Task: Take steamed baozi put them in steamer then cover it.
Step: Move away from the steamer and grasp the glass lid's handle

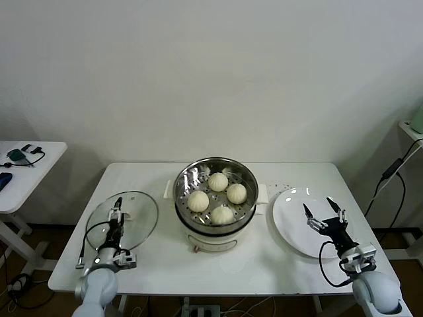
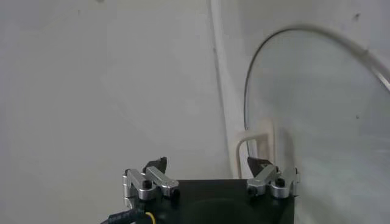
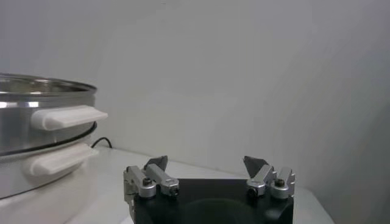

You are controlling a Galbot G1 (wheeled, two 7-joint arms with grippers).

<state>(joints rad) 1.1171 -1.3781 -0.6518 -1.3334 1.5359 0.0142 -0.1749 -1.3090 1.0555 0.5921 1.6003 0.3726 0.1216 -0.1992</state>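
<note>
On table's left, cover (image 1: 123, 220) lies flat under left gripper (image 1: 117, 216), fingers spread, empty. Right gripper (image 1: 325, 212) likewise spread over plate (image 1: 294, 228). Risk: handle slips; lid knocks four baozi (image 1: 218, 181) in steamer (image 1: 215, 196).

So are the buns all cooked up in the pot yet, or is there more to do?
All four steamed baozi already sit in the steamer, and the white plate is bare. Nothing is being held: the left gripper hangs open over the cover, which lies on the table beside the steamer, and the right gripper is open over the plate. Left to do: put the cover on.
</note>
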